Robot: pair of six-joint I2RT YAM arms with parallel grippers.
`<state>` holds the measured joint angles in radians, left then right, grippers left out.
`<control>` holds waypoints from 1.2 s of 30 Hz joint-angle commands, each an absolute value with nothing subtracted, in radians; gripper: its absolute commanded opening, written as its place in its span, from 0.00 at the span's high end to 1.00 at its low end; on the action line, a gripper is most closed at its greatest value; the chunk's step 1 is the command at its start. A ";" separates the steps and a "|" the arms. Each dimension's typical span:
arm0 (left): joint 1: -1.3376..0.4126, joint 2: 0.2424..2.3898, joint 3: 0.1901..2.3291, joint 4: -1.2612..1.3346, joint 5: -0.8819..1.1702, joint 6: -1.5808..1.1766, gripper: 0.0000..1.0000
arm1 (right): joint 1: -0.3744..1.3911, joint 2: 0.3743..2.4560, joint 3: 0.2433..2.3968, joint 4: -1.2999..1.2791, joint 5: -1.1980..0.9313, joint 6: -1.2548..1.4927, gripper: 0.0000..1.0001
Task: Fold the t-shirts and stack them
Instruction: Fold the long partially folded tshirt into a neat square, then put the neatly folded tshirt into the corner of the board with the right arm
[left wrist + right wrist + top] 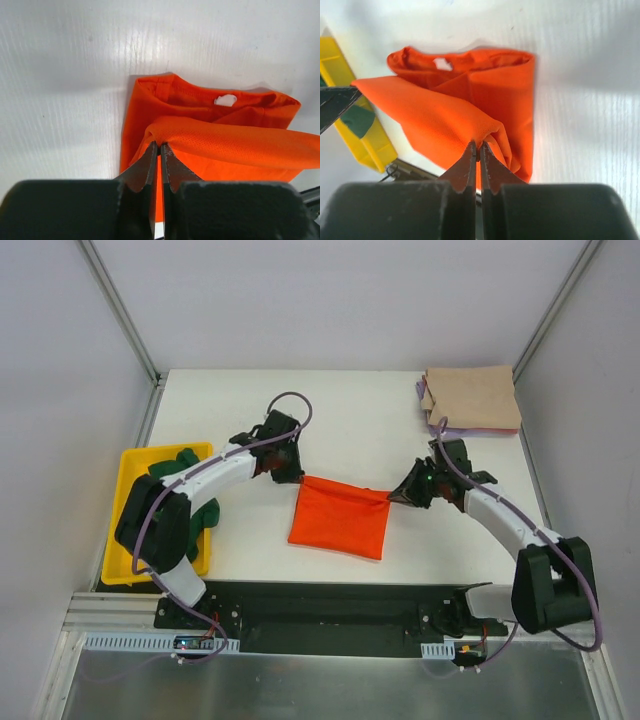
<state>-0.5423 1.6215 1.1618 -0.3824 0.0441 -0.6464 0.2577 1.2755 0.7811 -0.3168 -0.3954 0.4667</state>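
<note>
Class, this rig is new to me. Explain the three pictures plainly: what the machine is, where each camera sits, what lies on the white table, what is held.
Two robot arms are bolted at the table's near edge. One picture looks down from above; the other two come from a camera on each wrist. On the white table lie a yellow plastic tray holding dark green cloth, and a tan shirt on a pale purple one. The left gripper and right gripper, both shut, each pinch a lifted corner of the bright orange-red t-shirt.
</note>
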 commanded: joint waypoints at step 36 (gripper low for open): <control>-0.511 1.950 1.290 -0.169 0.333 -0.681 0.01 | 0.328 1.661 0.946 -0.219 -0.275 0.318 0.04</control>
<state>-0.5312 1.9282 1.2694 -0.1764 0.3698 -0.6724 0.3389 1.5665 0.8810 -0.2024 -0.3515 0.3782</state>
